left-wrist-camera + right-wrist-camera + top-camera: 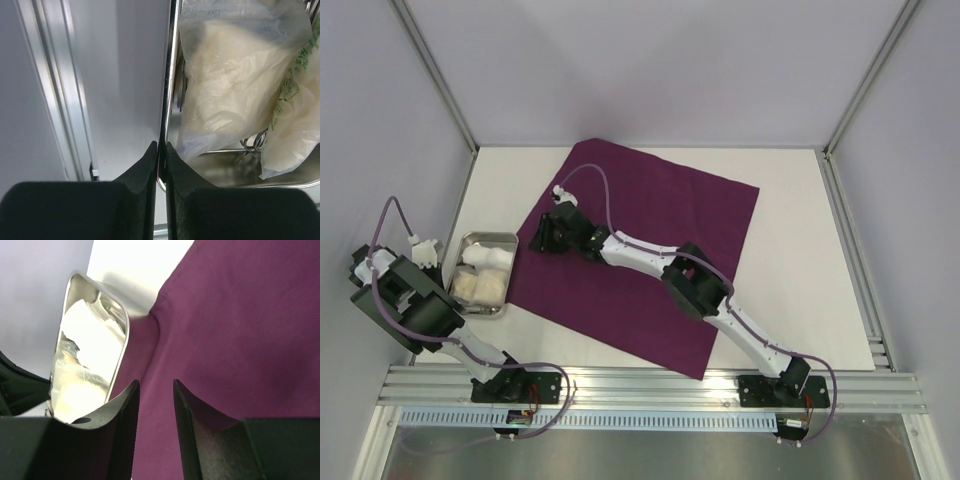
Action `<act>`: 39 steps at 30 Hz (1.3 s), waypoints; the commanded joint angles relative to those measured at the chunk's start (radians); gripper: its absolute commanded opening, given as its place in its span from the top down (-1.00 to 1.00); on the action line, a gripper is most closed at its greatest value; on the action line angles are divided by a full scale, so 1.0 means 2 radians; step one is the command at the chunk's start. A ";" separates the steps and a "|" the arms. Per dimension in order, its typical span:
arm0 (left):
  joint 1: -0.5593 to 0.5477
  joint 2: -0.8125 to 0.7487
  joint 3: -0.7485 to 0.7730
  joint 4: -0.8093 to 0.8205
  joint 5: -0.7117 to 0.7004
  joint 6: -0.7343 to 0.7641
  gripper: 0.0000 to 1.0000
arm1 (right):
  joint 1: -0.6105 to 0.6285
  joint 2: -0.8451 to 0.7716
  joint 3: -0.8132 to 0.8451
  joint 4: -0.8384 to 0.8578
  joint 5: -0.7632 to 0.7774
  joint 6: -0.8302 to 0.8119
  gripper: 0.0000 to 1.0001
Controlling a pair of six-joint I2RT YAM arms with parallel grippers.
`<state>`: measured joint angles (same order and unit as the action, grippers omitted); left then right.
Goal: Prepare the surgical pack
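Observation:
The surgical pack (660, 195) is a plum-purple drape lying spread flat across the middle of the table. It fills the right wrist view as purple cloth (240, 315). My right gripper (536, 238) (156, 382) hovers open over the drape's left edge, beside a metal tray (490, 236) (123, 330), with nothing between its fingers. My left gripper (450, 272) (161, 145) is shut on the tray's left rim (170, 75), which shows as a thin steel edge pinched between the two pads.
White gauze packets in clear wrap (225, 75) (485, 275) fill the tray, with metal instrument loops (252, 142) under them. The tray's right side touches the drape's edge. Grey walls and aluminium posts (435, 70) enclose the table, and a rail (650, 385) runs along the front.

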<state>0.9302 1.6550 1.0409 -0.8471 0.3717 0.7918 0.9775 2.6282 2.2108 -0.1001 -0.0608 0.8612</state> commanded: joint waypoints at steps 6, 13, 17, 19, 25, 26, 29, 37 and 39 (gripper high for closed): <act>-0.001 0.041 0.095 -0.001 0.001 0.073 0.98 | -0.004 0.015 0.083 0.020 -0.003 -0.095 0.03; -0.003 0.055 0.105 -0.011 0.009 0.099 1.00 | -0.005 0.080 0.146 0.085 0.010 -0.033 -0.09; -0.003 0.055 0.102 -0.014 0.018 0.099 1.00 | -0.004 0.082 0.149 0.039 0.019 -0.006 0.09; -0.006 0.055 0.102 -0.017 0.033 0.097 1.00 | -0.004 0.074 0.125 0.032 0.009 -0.002 0.10; -0.014 0.055 0.098 -0.007 0.040 0.083 1.00 | -0.005 0.070 0.109 0.035 -0.029 0.006 0.24; -0.014 0.053 0.095 -0.005 0.040 0.082 1.00 | -0.003 0.072 0.109 0.035 -0.032 0.008 0.28; -0.014 0.051 0.093 0.000 0.035 0.080 1.00 | -0.003 0.076 0.113 0.034 -0.032 0.016 0.34; -0.014 0.049 0.093 0.000 0.042 0.063 1.00 | 0.000 0.087 0.129 0.030 -0.033 0.042 0.62; -0.015 0.049 0.092 -0.002 0.046 0.060 1.00 | 0.001 0.090 0.130 0.034 -0.035 0.052 0.71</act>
<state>0.9157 1.7397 1.1721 -0.9833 0.4057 0.9241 0.9684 2.7922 2.4283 -0.0475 -0.1158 0.9199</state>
